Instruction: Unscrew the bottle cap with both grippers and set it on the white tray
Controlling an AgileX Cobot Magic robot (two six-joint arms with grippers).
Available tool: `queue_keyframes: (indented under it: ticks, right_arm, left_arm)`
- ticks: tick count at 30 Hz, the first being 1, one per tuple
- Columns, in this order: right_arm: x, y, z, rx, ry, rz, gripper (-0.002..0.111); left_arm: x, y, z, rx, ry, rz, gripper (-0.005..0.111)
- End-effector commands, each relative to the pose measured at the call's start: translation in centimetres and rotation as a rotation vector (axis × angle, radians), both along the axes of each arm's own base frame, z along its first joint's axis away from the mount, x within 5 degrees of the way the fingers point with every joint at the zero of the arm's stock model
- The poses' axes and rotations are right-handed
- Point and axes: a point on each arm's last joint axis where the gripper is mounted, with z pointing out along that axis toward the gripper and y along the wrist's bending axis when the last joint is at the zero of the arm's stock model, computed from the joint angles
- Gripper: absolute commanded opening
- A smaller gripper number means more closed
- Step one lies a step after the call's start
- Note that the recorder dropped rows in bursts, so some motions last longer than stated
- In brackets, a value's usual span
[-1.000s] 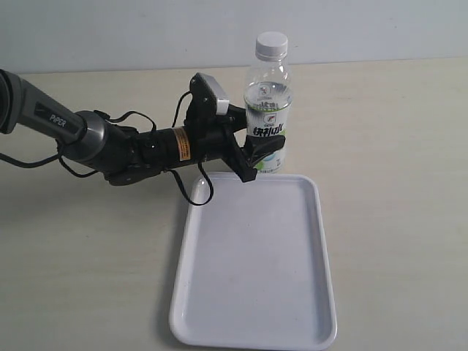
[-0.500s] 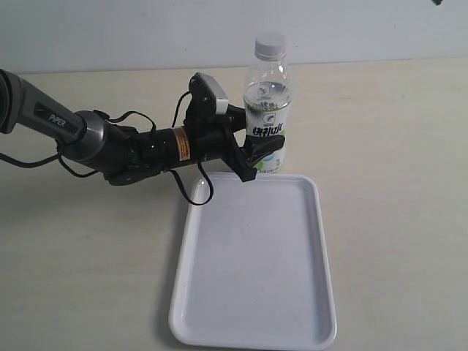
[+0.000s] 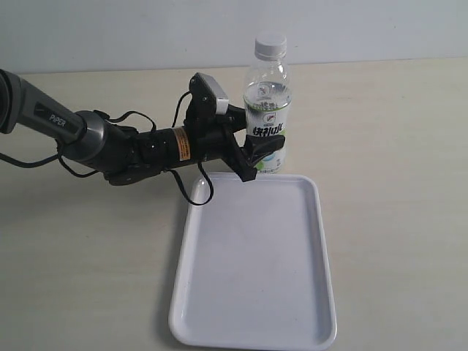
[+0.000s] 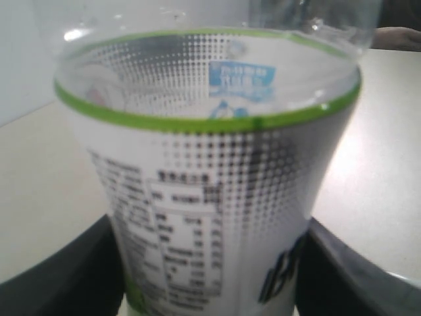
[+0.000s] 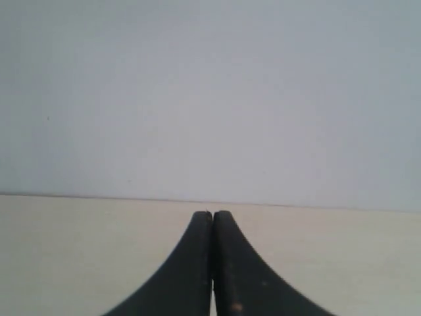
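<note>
Two grippers, only one on the job. Left gripper (image 3: pixel 259 156), on the arm marked PIPER (image 3: pixel 66 124): fingers (image 4: pixel 69 280) are clamped on either side of the bottle (image 3: pixel 267 110), low on its label. The bottle body fills the gap between them. Bottle stands upright on the table (image 3: pixel 395 146). Bottle cap (image 3: pixel 270 45) sits on the neck, well above the left fingers and apart from them. White tray (image 3: pixel 252 278) lies flat just beside the nearer left finger, its far rim close to the bottle's base. Can't tell whether rim and base touch. Right gripper (image 5: pixel 212 220): fingers pressed together tip to tip, gripping nothing. Beyond those tips, table surface and a pale wall (image 5: pixel 210 99).
</note>
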Motion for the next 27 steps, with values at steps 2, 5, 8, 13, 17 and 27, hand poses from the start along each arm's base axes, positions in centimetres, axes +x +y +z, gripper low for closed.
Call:
queue_keyframes:
  ticks: [2,5,8,13,17,27]
  right_arm:
    - [-0.6,1.6,-1.2,0.010,0.113,0.190,0.000]
    - [-0.8,3.3,-1.0,0.070,0.155,0.378,0.000]
    - [-0.3,4.7,-0.3,0.138,0.250,0.543,0.000]
    - [1.4,5.8,0.7,0.274,0.458,0.683,0.000]
    - [3.0,6.5,1.4,0.225,0.586,0.643,0.009]
    - [5.9,14.4,0.3,0.023,0.646,0.561,0.056]
  left_arm:
    - [0.1,0.0,0.3,0.006,-0.003,-0.003,0.000]
    - [0.1,0.0,0.3,0.006,-0.003,-0.003,0.000]
    - [0.0,0.0,0.3,0.011,-0.006,-0.013,0.000]
    - [-0.1,0.0,0.2,0.018,-0.001,-0.031,0.000]
    - [-0.1,0.0,0.3,0.021,0.000,-0.025,0.000]
    - [0.2,0.1,0.6,0.071,-0.018,0.002,0.000]
